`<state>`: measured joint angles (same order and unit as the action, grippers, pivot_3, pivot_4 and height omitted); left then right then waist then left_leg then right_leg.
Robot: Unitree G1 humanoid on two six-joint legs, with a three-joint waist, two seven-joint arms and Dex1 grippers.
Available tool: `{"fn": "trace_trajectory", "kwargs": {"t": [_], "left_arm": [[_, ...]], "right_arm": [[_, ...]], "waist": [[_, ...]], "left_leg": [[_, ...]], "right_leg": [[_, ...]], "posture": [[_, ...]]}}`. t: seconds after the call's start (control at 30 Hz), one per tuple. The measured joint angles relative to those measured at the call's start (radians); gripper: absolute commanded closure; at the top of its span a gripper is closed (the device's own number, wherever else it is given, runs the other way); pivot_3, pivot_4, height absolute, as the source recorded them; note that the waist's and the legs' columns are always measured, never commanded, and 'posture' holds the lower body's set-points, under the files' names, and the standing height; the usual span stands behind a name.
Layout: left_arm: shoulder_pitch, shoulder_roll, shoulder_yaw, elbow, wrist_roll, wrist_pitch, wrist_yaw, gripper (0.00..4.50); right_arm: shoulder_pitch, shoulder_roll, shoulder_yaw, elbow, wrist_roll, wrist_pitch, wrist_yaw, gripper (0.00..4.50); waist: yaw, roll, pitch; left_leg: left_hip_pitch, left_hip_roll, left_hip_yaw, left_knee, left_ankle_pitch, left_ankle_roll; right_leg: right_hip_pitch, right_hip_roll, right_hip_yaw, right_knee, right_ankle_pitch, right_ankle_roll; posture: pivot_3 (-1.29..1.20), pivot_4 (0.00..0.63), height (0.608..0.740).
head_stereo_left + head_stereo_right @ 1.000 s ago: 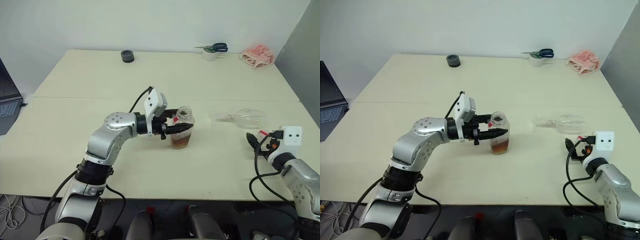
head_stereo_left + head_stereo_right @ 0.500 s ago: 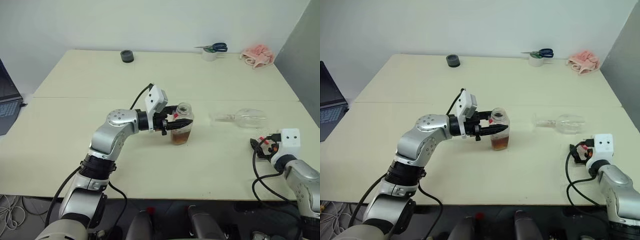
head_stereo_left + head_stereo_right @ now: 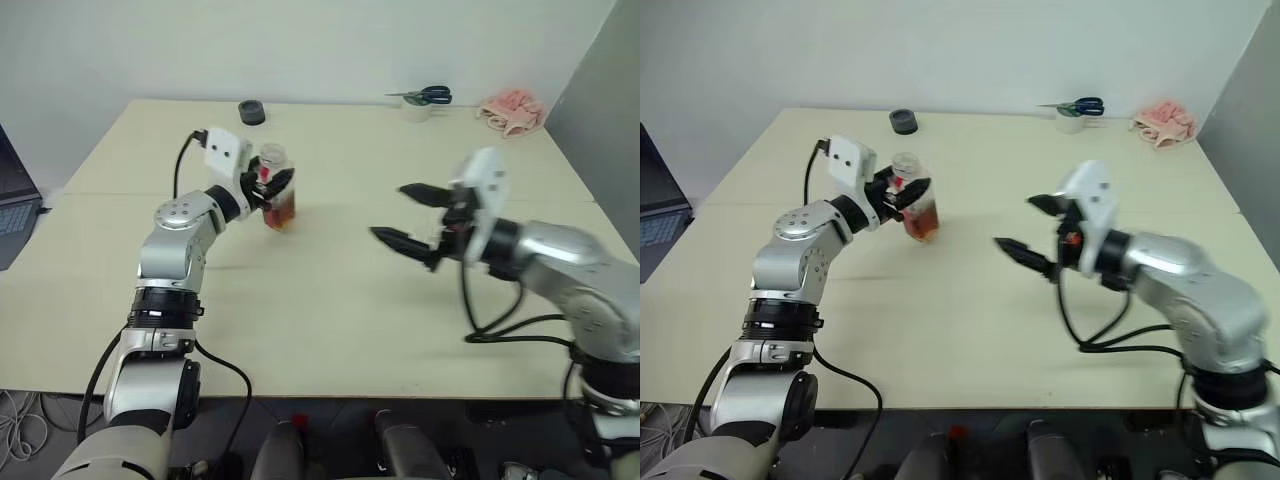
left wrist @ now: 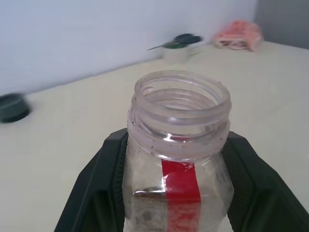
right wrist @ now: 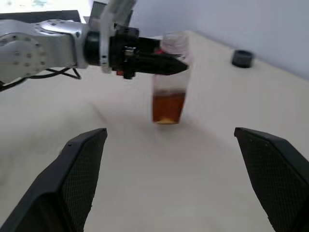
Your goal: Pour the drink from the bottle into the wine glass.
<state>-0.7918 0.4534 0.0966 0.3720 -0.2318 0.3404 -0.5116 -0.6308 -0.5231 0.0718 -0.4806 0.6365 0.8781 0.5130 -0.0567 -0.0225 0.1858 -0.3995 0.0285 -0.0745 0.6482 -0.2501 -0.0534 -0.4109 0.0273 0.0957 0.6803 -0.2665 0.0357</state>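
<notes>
**Bottle held aloft, right gripper spread: the stage before the pour**

The left gripper, at upper left of centre in the left eye view, is clamped across the upper body of the bottle, one black finger on each side just under the threaded neck. The left wrist view shows the bottle upright and uncapped, its mouth open and a red label strip running down the near face. The drink, an amber liquid, fills only the lower part of the bottle; its base appears to hang slightly above the cream table, though contact cannot be ruled out. The right gripper, right of centre in the frame, has its two fingers spread wide with nothing between them, pointing toward the bottle and well apart from it.

Background objects lie along the top of the frame: a dark round object at the far edge, scissors resting on a small white roll, and a pink cloth at upper right.

Step in hand, as judged: the bottle is secured, but no wine glass can be made out near either gripper, and the right arm covers the part of the table where one might lie. The next move is for the left gripper to carry the bottle further left and let it go, while the empty right gripper, still open, moves left.
</notes>
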Motion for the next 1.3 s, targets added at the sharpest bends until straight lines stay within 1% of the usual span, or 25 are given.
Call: {"fn": "trace_trajectory", "kwargs": {"t": [0.1,0.17,0.27,0.37,0.57,0.63,0.67,0.73,0.8,0.83,1.0,1.13,1.2,1.27,1.3], "left_arm": [[0.008,-0.004,0.053,0.026,0.015,-0.001,0.109,2.33],[0.032,-0.006,0.1,0.014,0.015,0.0,0.177,2.33],[0.07,-0.008,0.139,-0.024,0.004,0.003,0.216,2.33],[0.115,-0.008,0.18,-0.066,-0.019,0.005,0.237,2.33],[0.173,-0.005,0.219,-0.138,-0.042,0.037,0.256,2.33],[0.193,-0.005,0.223,-0.17,-0.044,0.051,0.265,1.61],[0.203,-0.005,0.224,-0.187,-0.047,0.057,0.271,1.41],[0.218,-0.005,0.228,-0.213,-0.047,0.069,0.286,0.74],[0.236,-0.005,0.239,-0.229,-0.051,0.074,0.294,0.16],[0.244,-0.004,0.247,-0.239,-0.054,0.08,0.301,0.03],[0.263,0.026,0.259,-0.282,-0.057,0.112,0.303,0.03],[0.321,0.08,0.261,-0.389,-0.077,0.173,0.264,0.03],[0.377,0.141,0.263,-0.459,-0.09,0.202,0.214,0.03],[0.447,0.252,0.277,-0.532,-0.124,0.234,0.12,0.03],[0.46,0.299,0.305,-0.558,-0.145,0.251,0.08,0.03]], "right_arm": [[-0.052,0.084,0.065,0.085,-0.068,-0.047,-0.019,0.0],[-0.075,0.16,0.098,0.152,-0.108,-0.086,-0.032,0.0],[-0.091,0.222,0.109,0.213,-0.142,-0.122,-0.044,0.0],[-0.097,0.26,0.106,0.268,-0.166,-0.151,-0.06,0.0],[-0.108,0.293,0.109,0.346,-0.197,-0.183,-0.038,0.0],[-0.121,0.298,0.11,0.359,-0.206,-0.192,-0.026,0.0],[-0.13,0.298,0.11,0.365,-0.214,-0.195,-0.019,0.0],[-0.136,0.3,0.11,0.372,-0.222,-0.202,-0.01,0.0],[-0.136,0.302,0.11,0.384,-0.227,-0.209,0.001,0.0],[-0.137,0.303,0.11,0.392,-0.231,-0.213,0.008,0.0],[-0.155,0.306,0.109,0.42,-0.24,-0.229,0.037,0.0],[-0.168,0.29,0.102,0.419,-0.239,-0.239,0.071,0.0],[-0.167,0.268,0.097,0.412,-0.231,-0.233,0.088,0.0],[-0.154,0.216,0.073,0.385,-0.22,-0.218,0.103,0.0],[-0.143,0.187,0.047,0.377,-0.218,-0.209,0.106,0.0]], "waist": [[0.008,0.0,0.0],[0.009,0.0,0.0],[0.014,0.0,0.0],[0.018,0.0,0.0],[0.019,0.0,0.0],[0.018,0.0,0.0],[0.017,0.0,0.0],[0.017,0.0,0.0],[0.016,0.0,0.0],[0.016,0.0,0.0],[0.016,0.0,0.0],[0.011,0.0,0.0],[0.006,0.0,0.0],[0.001,0.0,0.0],[0.002,0.0,0.0]], "left_leg": [[-0.002,-0.002,0.0,0.0,0.0,-0.001],[-0.002,-0.002,0.0,-0.002,0.0,-0.001],[-0.006,-0.002,0.0,-0.002,0.002,-0.004],[-0.008,-0.002,0.0,-0.002,0.002,-0.004],[-0.008,-0.003,0.0,-0.001,0.003,-0.006],[-0.008,-0.003,-0.001,-0.001,0.004,-0.006],[-0.007,-0.003,-0.001,-0.001,0.004,-0.006],[-0.007,-0.003,-0.001,-0.002,0.004,-0.006],[-0.007,-0.003,-0.001,-0.002,0.004,-0.006],[-0.007,-0.003,-0.001,-0.002,0.004,-0.006],[-0.007,-0.003,-0.001,-0.002,0.004,-0.007],[-0.008,-0.003,-0.001,-0.002,0.004,-0.007],[-0.008,-0.002,-0.001,-0.002,0.004,-0.007],[-0.008,-0.002,-0.001,-0.003,0.004,-0.007],[-0.008,-0.002,-0.002,-0.003,0.004,-0.007]], "right_leg": [[-0.001,-0.005,-0.002,0.0,0.0,0.0],[-0.002,-0.007,-0.002,0.0,0.0,0.0],[-0.007,-0.01,-0.003,0.0,0.0,0.0],[-0.009,-0.011,-0.003,0.001,0.001,0.0],[-0.009,-0.009,-0.006,0.002,0.002,-0.002],[-0.009,-0.009,-0.006,0.003,0.002,-0.002],[-0.009,-0.009,-0.006,0.003,0.002,-0.002],[-0.009,-0.009,-0.006,0.003,0.002,-0.002],[-0.009,-0.009,-0.006,0.003,0.002,-0.002],[-0.009,-0.009,-0.006,0.002,0.002,-0.002],[-0.009,-0.009,-0.006,0.003,0.002,-0.002],[-0.009,-0.009,-0.006,0.002,0.002,-0.002],[-0.009,-0.01,-0.006,0.002,0.002,-0.002],[-0.009,-0.01,-0.006,0.001,0.002,-0.002],[-0.009,-0.01,-0.007,0.002,0.002,-0.003]], "posture": [[0.0,0.15,0.74],[0.0,0.15,0.74],[0.0,0.15,0.74],[0.0,0.15,0.74],[0.0,0.15,0.74],[0.0,0.15,0.74],[0.0,0.15,0.74],[0.0,0.15,0.74],[0.0,0.15,0.74],[0.0,0.15,0.74],[0.0,0.15,0.74],[0.0,0.15,0.74],[0.0,0.15,0.74],[0.0,0.15,0.74],[0.0,0.15,0.74]]}}
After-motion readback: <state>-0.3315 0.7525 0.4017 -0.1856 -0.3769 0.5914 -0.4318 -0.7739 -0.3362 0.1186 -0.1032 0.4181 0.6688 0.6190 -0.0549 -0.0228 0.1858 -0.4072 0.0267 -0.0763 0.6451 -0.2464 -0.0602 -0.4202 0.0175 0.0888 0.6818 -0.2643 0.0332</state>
